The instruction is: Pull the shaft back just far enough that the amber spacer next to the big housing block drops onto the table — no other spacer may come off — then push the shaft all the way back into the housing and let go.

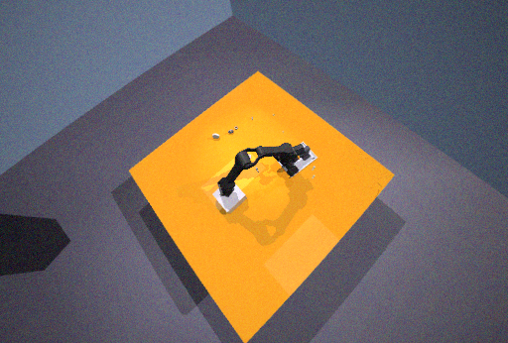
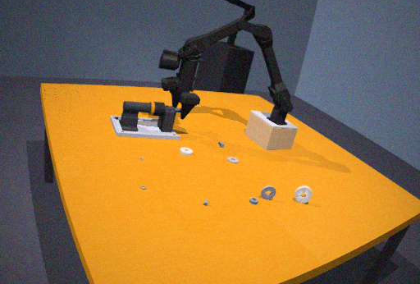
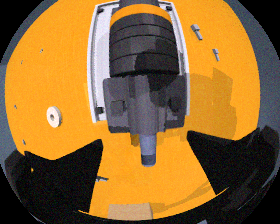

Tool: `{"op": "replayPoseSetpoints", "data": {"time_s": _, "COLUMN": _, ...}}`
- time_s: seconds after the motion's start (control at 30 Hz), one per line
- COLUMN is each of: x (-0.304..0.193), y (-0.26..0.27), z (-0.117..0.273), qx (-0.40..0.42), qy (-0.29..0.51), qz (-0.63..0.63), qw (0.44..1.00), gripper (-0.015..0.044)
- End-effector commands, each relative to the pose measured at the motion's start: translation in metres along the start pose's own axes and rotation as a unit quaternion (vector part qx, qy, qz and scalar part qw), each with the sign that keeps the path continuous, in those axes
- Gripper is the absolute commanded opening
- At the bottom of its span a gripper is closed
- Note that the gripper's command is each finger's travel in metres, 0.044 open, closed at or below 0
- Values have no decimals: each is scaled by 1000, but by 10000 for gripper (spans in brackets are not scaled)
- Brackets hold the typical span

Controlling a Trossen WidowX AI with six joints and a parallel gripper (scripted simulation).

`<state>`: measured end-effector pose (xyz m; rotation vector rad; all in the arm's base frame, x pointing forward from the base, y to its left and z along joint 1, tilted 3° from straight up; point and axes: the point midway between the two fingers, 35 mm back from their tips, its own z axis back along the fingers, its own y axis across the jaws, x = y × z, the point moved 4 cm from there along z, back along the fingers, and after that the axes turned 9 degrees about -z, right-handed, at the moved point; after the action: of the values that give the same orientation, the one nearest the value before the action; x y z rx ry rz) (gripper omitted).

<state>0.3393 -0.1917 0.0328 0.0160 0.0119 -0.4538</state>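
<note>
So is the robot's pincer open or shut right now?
Open. In the wrist picture, the pincer's two black fingers stand wide apart, with the shaft's end between them but touching neither.
</note>
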Motion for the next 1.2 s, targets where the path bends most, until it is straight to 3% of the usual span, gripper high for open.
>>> {"op": "replayPoseSetpoints", "data": {"time_s": 0.0, "x": 0, "y": 0, "z": 0, "qx": -1, "qy": -1, "qz": -3, "qw": 1000, "gripper": 440}}
{"op": "replayPoseSetpoints", "data": {"time_s": 1.17, "x": 1, "y": 0, "z": -19, "qx": -1, "qy": -1, "qz": -3, "qw": 1000, "gripper": 440}}
